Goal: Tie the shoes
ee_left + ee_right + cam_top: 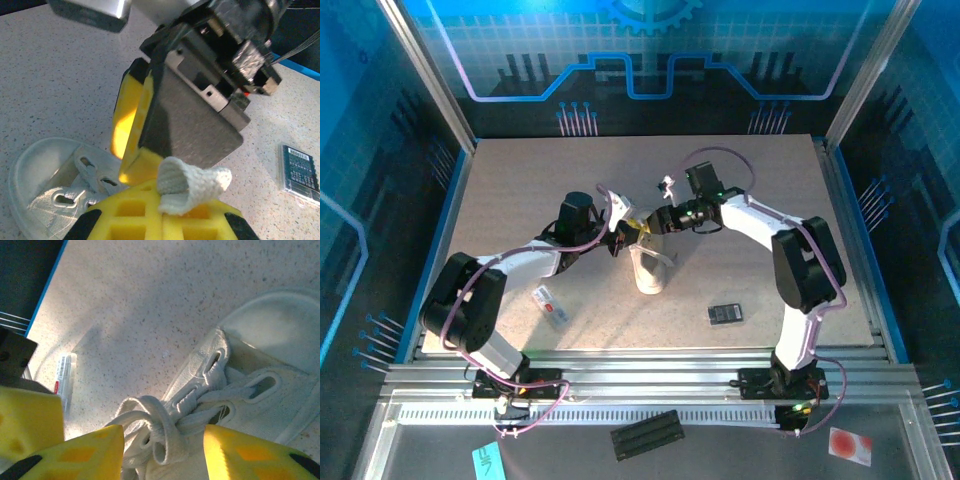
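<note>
**Left pincer clenched on a lace loop, right pincer spread over the knot**

We worked on a speckled beige table inside blue-lit walls. A white-and-red packet lay left of the left pincer, nearer the bases. The cream sneaker sat just beneath both pincers, and a black device lay to the right of the right pincer.

From above we saw only the two tips close together. The left wrist view showed the folded lace loop pinched between the yellow pads. The right wrist view showed released fingers standing apart either side of the knot.

Both arms were bent at the elbow and reached inward, meeting above the sneaker.
</note>
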